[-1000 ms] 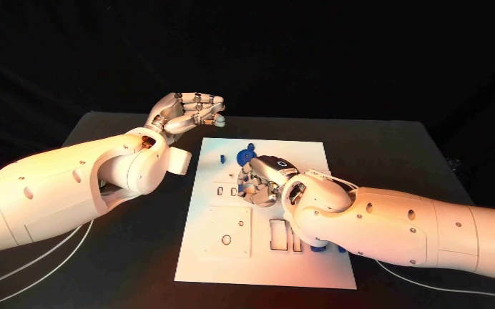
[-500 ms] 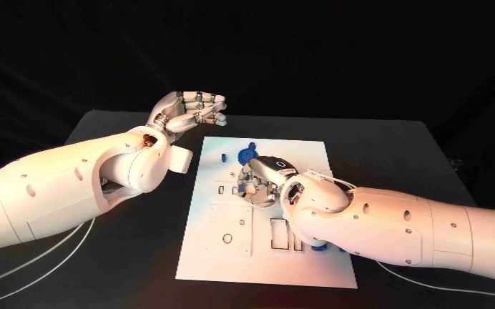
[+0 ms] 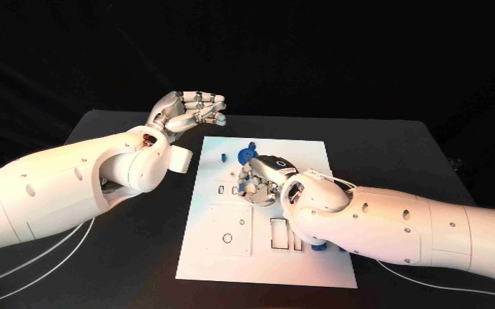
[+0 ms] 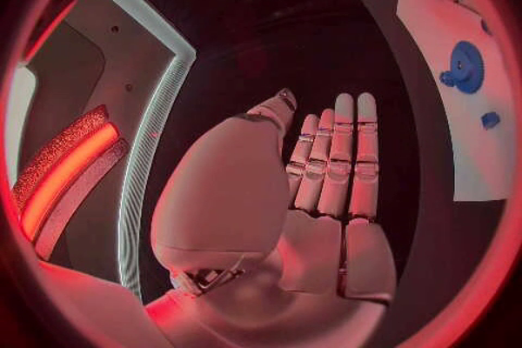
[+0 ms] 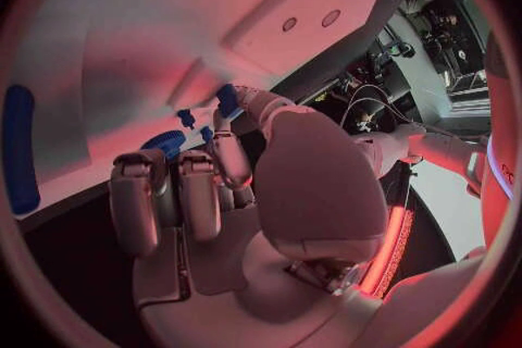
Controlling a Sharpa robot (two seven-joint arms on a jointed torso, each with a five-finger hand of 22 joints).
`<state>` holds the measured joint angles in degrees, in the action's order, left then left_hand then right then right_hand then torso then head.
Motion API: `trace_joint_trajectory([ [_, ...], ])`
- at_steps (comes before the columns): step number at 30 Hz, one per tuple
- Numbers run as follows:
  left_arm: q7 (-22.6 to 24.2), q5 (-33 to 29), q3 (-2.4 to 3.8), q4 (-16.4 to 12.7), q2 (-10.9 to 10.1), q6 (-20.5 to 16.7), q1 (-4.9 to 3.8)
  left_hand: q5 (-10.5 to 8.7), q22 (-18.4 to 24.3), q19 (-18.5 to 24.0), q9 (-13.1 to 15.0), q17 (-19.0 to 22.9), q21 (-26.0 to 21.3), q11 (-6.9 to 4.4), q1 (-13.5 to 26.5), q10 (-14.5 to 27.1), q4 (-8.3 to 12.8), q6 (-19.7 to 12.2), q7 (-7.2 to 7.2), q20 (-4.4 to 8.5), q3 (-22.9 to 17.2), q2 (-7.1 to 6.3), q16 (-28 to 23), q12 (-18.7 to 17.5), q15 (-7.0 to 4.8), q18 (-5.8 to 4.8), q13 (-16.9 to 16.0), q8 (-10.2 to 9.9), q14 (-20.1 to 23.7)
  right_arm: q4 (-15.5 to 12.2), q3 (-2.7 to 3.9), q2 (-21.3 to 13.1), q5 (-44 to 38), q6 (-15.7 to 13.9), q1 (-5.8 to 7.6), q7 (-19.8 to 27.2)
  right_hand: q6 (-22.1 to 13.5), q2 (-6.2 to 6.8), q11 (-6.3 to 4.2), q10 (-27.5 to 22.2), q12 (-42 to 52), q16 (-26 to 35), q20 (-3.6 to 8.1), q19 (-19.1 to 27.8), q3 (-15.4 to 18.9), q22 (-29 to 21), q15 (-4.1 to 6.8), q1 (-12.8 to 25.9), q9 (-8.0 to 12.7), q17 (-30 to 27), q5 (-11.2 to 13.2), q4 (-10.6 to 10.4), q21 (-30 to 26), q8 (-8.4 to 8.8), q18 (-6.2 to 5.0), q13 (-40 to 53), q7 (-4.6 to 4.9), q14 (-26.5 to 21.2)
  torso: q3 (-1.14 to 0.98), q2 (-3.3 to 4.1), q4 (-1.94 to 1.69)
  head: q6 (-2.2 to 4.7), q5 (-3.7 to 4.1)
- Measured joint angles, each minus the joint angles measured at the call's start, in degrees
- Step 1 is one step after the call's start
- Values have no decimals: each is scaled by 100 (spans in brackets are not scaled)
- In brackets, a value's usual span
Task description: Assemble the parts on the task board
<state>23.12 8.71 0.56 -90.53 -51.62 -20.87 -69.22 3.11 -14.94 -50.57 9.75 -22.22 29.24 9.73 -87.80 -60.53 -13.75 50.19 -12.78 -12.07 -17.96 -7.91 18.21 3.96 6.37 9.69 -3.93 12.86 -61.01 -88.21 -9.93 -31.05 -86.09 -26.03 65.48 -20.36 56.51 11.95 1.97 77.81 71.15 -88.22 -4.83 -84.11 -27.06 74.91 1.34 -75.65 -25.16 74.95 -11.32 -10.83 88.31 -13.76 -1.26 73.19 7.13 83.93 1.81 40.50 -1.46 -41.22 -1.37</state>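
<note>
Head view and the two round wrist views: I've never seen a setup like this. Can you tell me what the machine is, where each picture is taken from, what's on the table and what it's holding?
This is a robot with two white arms, each ending in a silver robot hand. The head view looks down from a camera on its head. Each round view comes from a camera at one wrist, behind that hand. On the black table lies a white board with small blue parts on it, among them a gear. The left robot hand hangs above the table beyond the board's far corner and holds nothing. The right robot hand is over the board, next to the gear, and seems to pinch a blue part between thumb and finger.
</note>
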Motion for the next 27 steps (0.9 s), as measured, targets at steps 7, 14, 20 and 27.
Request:
trace_joint_trajectory([
  [7,-3,0,0,7,4,3,0,0,0,0,0,0,0,0,0,0,0,0,0,0,0,0,0,0,0,0,0,0,0,25,-9,0,-4,37,-12,-2,-133,79,92,-93,-132,0,0,0,0,0,0,79,44,0,0,0,-56,48,0,-113,51,0,1,-1,1,-10,-2],
  [14,-8,0,0,17,5,7,0,0,-17,22,-1,-20,26,0,25,0,0,0,0,-22,0,-25,0,0,0,0,0,0,0,32,-11,1,-20,67,-12,-5,-394,162,177,-234,-299,0,-14,13,0,3,-43,162,129,-1,24,0,-146,181,0,-228,148,0,1,-2,2,-4,-1],
  [20,-12,0,-1,25,6,11,0,0,-17,22,4,-20,26,0,31,0,0,0,0,-22,0,-31,0,0,0,0,0,0,0,17,-12,2,-51,62,-13,-2,-529,275,210,-317,-353,0,-64,21,250,4,-83,275,194,-2,9,-60,-172,258,0,-272,171,-1,1,-2,4,3,-4],
  [27,-39,20,-1,62,12,12,0,0,-46,22,3,-69,86,0,42,0,-16,0,0,-22,-16,-42,0,0,0,0,-1,-28,0,-109,-13,-81,-101,-81,-13,23,-771,29,306,-474,-464,22,-136,12,1817,3,-149,-164,393,-2,421,-541,-300,414,-2,-379,279,0,-3,-1,3,12,-4],
])
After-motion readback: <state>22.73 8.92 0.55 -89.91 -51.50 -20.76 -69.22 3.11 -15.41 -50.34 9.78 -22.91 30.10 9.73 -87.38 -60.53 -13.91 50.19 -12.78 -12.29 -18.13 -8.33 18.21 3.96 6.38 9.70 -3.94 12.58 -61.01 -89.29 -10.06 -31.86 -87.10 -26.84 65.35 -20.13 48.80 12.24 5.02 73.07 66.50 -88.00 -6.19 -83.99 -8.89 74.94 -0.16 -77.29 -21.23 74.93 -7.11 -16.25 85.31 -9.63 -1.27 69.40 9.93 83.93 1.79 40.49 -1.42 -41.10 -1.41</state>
